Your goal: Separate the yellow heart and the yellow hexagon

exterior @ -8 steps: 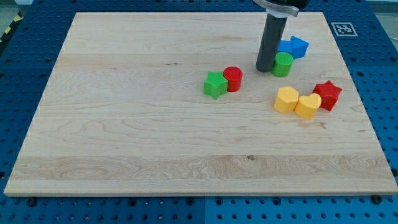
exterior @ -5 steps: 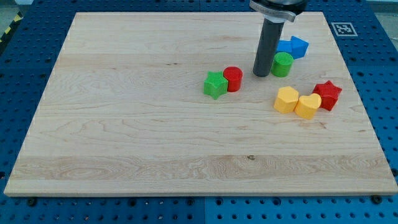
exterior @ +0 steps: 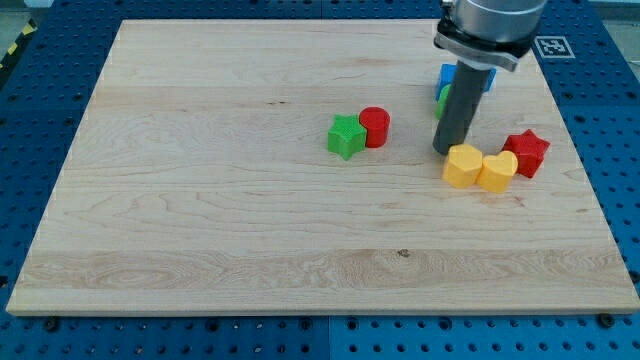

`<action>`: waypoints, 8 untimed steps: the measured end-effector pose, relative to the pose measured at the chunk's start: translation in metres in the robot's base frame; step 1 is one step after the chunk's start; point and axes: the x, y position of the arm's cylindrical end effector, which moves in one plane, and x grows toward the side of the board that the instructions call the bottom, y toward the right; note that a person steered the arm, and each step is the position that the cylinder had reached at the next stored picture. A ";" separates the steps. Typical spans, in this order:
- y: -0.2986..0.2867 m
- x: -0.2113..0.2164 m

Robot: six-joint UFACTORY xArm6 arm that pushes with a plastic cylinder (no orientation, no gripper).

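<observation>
The yellow hexagon (exterior: 461,166) and the yellow heart (exterior: 496,170) lie side by side and touching at the view's right, the hexagon on the left. My tip (exterior: 445,150) stands at the hexagon's upper left edge, touching it or nearly so. The dark rod (exterior: 459,108) rises from there and hides most of a green block and part of a blue block (exterior: 447,76) behind it.
A red star (exterior: 527,152) touches the heart's right side. A green star (exterior: 346,136) and a red cylinder (exterior: 374,127) sit together near the board's middle. The wooden board (exterior: 220,200) ends close beyond the red star on the right.
My tip has moved from left of the green block toward the view's bottom right, down to the yellow hexagon's upper left edge. The rod now covers the green block. The yellow hexagon has shifted slightly toward the view's bottom and the heart slightly right; the other blocks look unmoved.
</observation>
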 end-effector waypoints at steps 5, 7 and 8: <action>0.069 0.053; 0.073 0.037; 0.074 0.019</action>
